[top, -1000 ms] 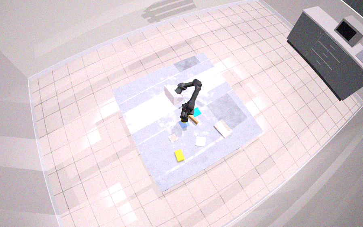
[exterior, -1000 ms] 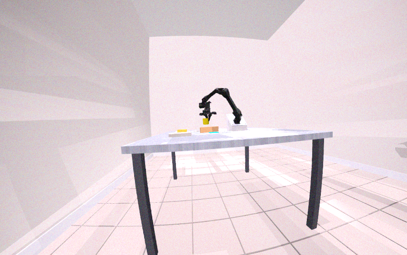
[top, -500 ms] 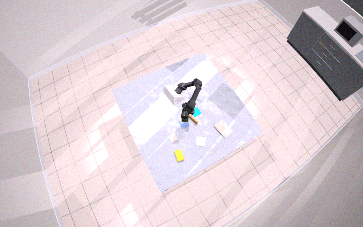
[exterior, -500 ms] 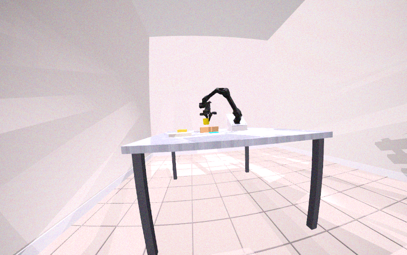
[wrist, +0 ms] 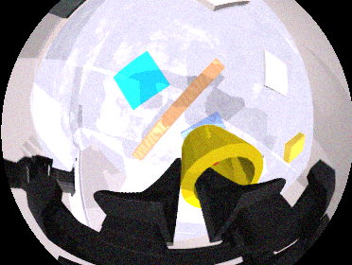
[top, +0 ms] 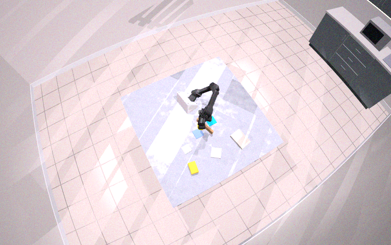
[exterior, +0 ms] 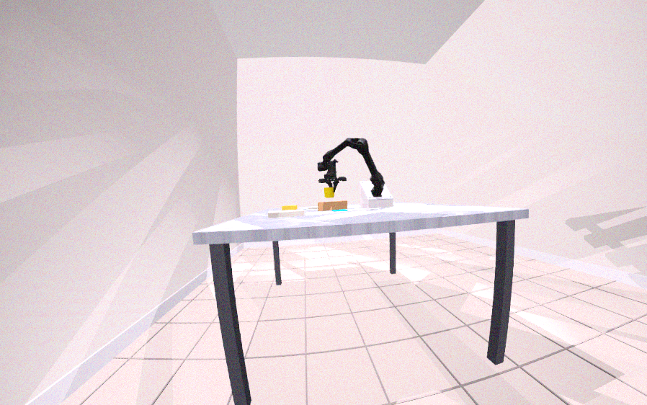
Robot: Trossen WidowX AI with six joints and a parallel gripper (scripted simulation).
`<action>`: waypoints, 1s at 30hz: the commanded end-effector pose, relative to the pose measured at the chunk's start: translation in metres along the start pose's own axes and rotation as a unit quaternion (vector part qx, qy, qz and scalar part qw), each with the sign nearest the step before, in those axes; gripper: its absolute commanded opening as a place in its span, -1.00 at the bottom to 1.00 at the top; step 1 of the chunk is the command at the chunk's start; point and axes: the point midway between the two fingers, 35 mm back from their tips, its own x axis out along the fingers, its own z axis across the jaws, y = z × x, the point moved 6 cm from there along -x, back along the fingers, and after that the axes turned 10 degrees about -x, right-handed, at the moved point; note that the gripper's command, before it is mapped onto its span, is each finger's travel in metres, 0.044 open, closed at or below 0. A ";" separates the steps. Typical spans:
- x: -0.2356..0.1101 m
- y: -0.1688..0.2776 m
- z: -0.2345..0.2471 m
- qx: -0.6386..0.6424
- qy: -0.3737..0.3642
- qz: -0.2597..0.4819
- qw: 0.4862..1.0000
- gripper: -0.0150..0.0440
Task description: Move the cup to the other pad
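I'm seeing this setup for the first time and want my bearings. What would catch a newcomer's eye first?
The yellow cup stands out at once, held in the black gripper in the air above the table. Below it an orange wooden bar lies between a bright cyan pad and a paler blue pad. A yellow block lies farther out from the arm's base.

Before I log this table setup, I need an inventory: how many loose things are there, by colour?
Yellow: 2, the cup held in the gripper and a block
Blue: 2, a cyan pad and a paler blue pad
Orange: 1, a bar
White or cream: 3, flat pieces
Total: 8
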 end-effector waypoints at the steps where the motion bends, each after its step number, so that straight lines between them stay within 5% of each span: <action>1: -0.001 -0.008 0.006 0.002 0.002 -0.001 1.000 -0.49; 30: -0.002 -0.057 0.040 0.002 0.001 -0.002 1.000 -0.49</action>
